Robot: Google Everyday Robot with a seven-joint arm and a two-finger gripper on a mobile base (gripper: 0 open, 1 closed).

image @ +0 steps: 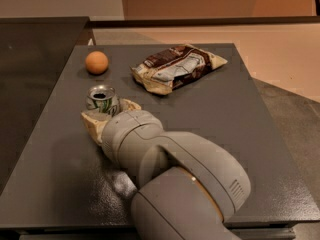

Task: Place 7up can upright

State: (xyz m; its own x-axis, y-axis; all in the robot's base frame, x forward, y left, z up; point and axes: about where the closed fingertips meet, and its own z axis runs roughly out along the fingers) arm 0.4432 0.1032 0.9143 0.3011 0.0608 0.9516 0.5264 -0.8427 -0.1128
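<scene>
The 7up can (pixel 102 99), silver with a green-and-white label, stands upright on the dark grey table (pixel 210 129) at the left-middle, its open top showing. My gripper (pixel 109 111) reaches in from the near side. Its tan fingers (pixel 93 123) sit on either side of the can's lower body and are opening. The big grey arm fills the lower middle of the view and hides the can's base.
A small orange ball (pixel 96 62) lies at the back left of the table. A brown-and-white snack bag (pixel 176 68) lies at the back middle. The table's left edge runs close to the can, with a darker surface (pixel 30 74) beyond it.
</scene>
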